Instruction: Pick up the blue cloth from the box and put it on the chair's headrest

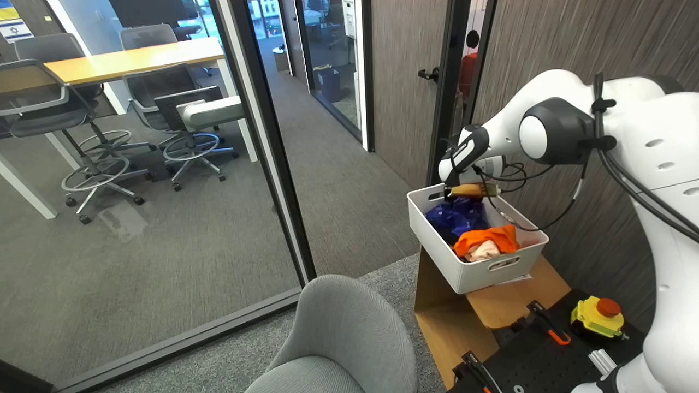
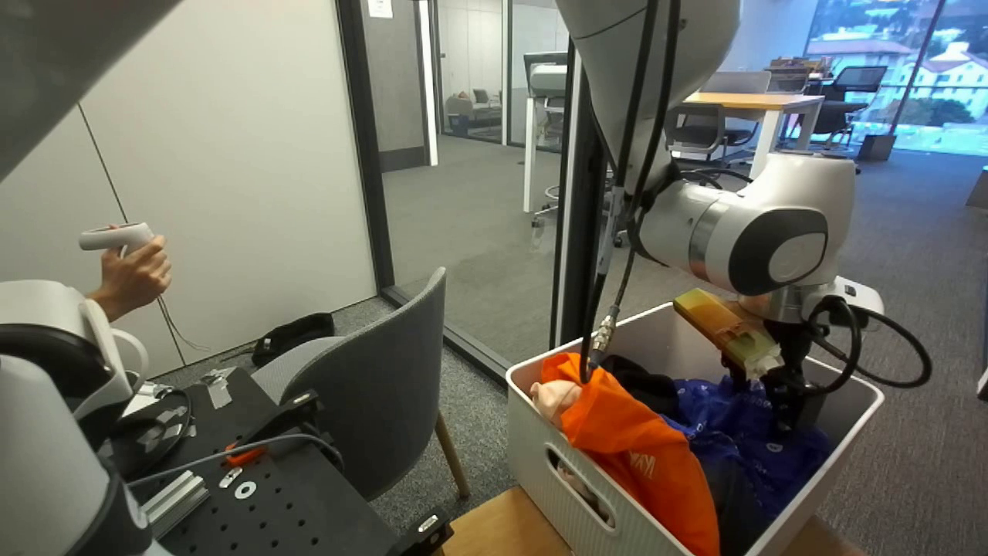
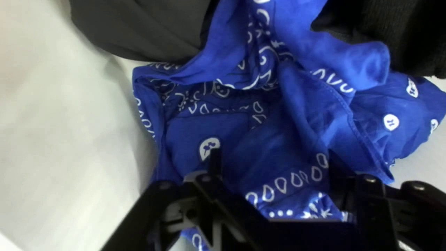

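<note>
Blue cloth lies rumpled in the white box, between the 2 wide-set jaws of the gripper. Probably best to centre on a raised fold, close firmly, then lift straight so the orange cloth isn't dragged along.

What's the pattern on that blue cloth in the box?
White loops, dots and starlike shapes on the blue cloth; it shows best in the wrist view.
</note>
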